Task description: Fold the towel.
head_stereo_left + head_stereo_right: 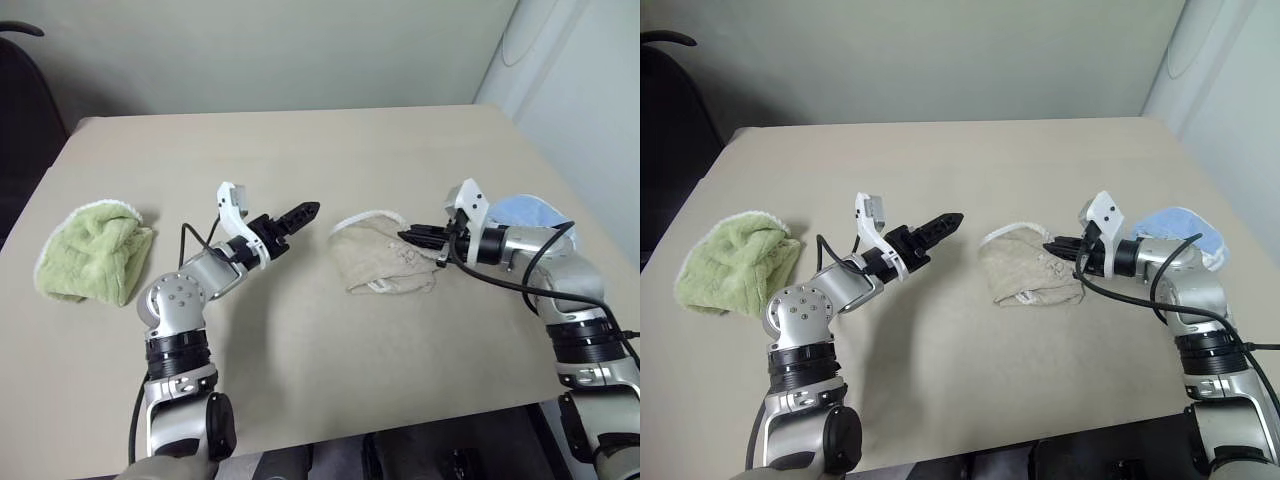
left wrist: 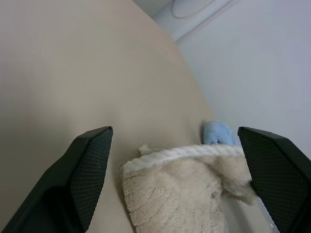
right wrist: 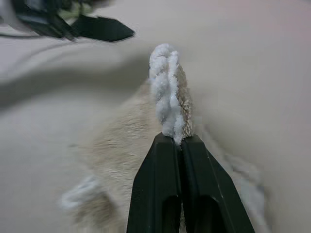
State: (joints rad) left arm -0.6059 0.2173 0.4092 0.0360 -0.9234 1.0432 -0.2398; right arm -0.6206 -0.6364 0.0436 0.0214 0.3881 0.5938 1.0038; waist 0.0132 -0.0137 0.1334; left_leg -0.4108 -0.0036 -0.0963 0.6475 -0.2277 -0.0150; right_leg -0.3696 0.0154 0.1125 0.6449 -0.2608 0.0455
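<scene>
The beige towel [image 1: 385, 262] lies crumpled on the table, right of its middle, its white corded edging curling along the far side. My right gripper [image 1: 406, 237] is shut on a raised piece of that white cord [image 3: 166, 92], holding this edge a little above the table. My left gripper [image 1: 306, 211] hovers level just left of the towel, open and holding nothing. Seen from the left wrist, both fingers [image 2: 90, 165] stand wide apart, with the towel [image 2: 170, 194] ahead between them.
A fluffy lime-green towel [image 1: 95, 250] sits bunched near the table's left edge. A small light-blue cloth [image 1: 525, 212] lies behind my right wrist near the right edge. The tan table [image 1: 300, 150] stretches bare toward the far wall. A dark chair [image 1: 20, 110] stands beyond the left edge.
</scene>
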